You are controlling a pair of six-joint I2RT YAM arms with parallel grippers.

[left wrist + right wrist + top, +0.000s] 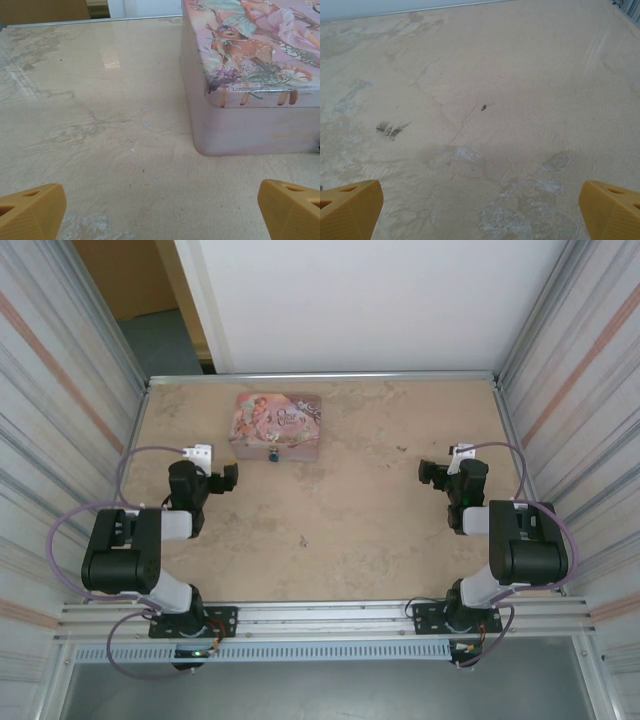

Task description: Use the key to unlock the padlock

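Left arm: folded at the near left of the table [340, 530], elbow drawn back over its base, wrist low and level. The left gripper [226, 478] is pointed towards the pink tin [277, 426] and is stopped short of it, not touching. In the left wrist view the two orange fingertips [30, 212] are set at opposite lower corners; the jaws are spread wide and nothing is held between them.

Right arm: folded in the mirrored pose at the near right, with the right gripper [432, 473] turned inward over bare tabletop, well apart from the tin. Its orange fingertips [349, 209] are likewise spread fully, with nothing gripped.

The padlock [272, 454], a tiny blue-teal spot, is seen at the middle of the tin's near face, towards the far left of the table.

Writing: a line of lettering is printed on the tin lid, too small to be read. A fawn and a pink-dressed figure are pictured on the lid.
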